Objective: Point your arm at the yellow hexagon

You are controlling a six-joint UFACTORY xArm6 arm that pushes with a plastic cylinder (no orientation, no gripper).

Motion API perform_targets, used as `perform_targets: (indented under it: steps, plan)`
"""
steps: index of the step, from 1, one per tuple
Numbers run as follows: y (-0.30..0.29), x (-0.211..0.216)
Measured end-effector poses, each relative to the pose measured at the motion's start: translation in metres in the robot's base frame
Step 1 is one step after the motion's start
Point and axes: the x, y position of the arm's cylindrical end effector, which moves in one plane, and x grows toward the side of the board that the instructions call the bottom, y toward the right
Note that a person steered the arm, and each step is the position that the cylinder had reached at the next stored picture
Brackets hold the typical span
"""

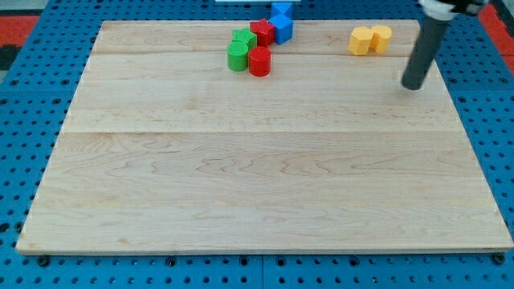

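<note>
Your tip (413, 85) sits on the board (241, 177) near the view's top right, holding nothing: it's a bare rod, no jaws to open or close. Rod leans in from the view's top-right corner, so the approach is from that side.

The 2 yellow pieces lie touching at the view's top, left and above the tip, apart from it. The left one, yellow hexagon (361, 40), looks faceted; the right one, yellow heart (381, 35), looks rounder. That read is a judgement, shapes are small here.

Likely reason for the tip's spot: it's near the target with a clear lane, no other blocks between.

Cluster further left is well apart and not in play: green block (244, 38), green cylinder (237, 58), red block (263, 32), red cylinder (259, 62), blue block (282, 28).

Hard to see: a 2nd blue piece (282, 7) is cut by the view's top edge, shape unclear. Arm above the rod is mostly out of frame.
</note>
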Motion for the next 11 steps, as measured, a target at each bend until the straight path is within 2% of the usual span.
perform_targets:
  steps: [1, 2, 3, 4, 6, 7, 9, 11]
  plan:
    - [0.029, -0.058]
    - [0.028, -0.133]
    - [0.004, -0.156]
    - [-0.010, -0.156]
    - [-0.133, -0.142]
    - [-0.163, -0.123]
    - [-0.155, -0.114]
    - [-0.119, -0.114]
